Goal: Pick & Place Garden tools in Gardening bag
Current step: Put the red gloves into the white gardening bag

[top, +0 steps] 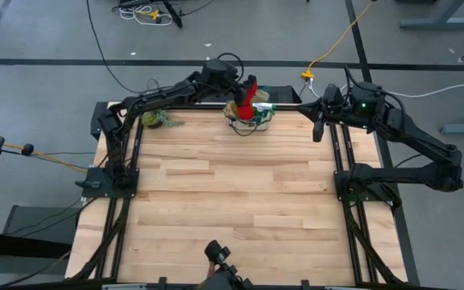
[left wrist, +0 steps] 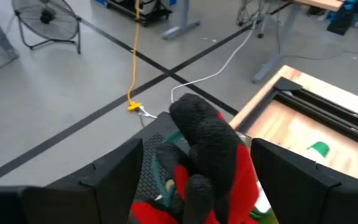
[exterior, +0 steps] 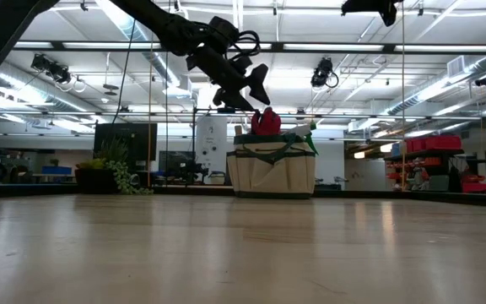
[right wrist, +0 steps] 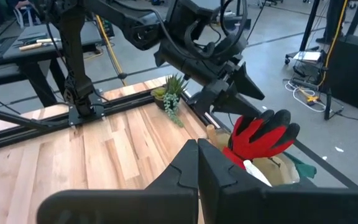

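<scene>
Tabletop (top: 240, 209): bare wood over most of its span; nothing of the task lies loose on it that I can see. A small leafy plant (top: 156, 118) stands near the far left corner.

Gardening bag (exterior: 272, 170): upright at the far edge, middle. Something green pokes from its top; the other tools cannot be made out.

Glove (right wrist: 261, 135): red and black, standing up out of the bag's mouth, only partly in.

Left hand (top: 241, 87): just above the glove, fingers spread wide either side of it, gripping nothing.

Right hand (top: 319, 121): waits near the far right edge, fingers closed together, empty.

Step, as judged: open left hand closing in on the glove in the bag. Next calls for closing the left fingers on the glove.
</scene>
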Action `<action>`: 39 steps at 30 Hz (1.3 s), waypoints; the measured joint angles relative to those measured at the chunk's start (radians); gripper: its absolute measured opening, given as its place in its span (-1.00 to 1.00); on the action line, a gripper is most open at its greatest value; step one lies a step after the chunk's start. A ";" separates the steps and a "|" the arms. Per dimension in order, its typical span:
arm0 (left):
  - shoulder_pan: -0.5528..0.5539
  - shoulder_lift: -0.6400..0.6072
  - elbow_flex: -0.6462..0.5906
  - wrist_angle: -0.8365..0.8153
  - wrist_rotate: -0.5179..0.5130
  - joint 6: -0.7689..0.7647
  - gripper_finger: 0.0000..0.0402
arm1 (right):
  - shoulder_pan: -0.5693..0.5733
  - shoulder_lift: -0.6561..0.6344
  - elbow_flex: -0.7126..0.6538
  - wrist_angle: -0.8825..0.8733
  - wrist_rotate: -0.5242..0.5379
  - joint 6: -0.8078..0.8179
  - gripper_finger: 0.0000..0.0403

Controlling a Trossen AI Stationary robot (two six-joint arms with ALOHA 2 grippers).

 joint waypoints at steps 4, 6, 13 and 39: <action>0.000 0.000 0.000 0.000 -0.010 -0.008 0.53 | 0.000 0.012 0.000 0.000 0.000 0.000 -1.00; 0.000 0.005 0.000 0.005 -0.010 -0.031 0.53 | 0.000 0.015 0.000 0.001 0.000 0.000 -1.00; -0.006 0.027 -0.001 0.011 -0.021 -0.058 0.53 | 0.000 0.014 0.000 0.010 0.000 0.000 -1.00; -0.022 0.126 -0.001 0.077 -0.020 -0.085 0.45 | 0.000 0.014 0.000 0.008 0.002 0.000 -1.00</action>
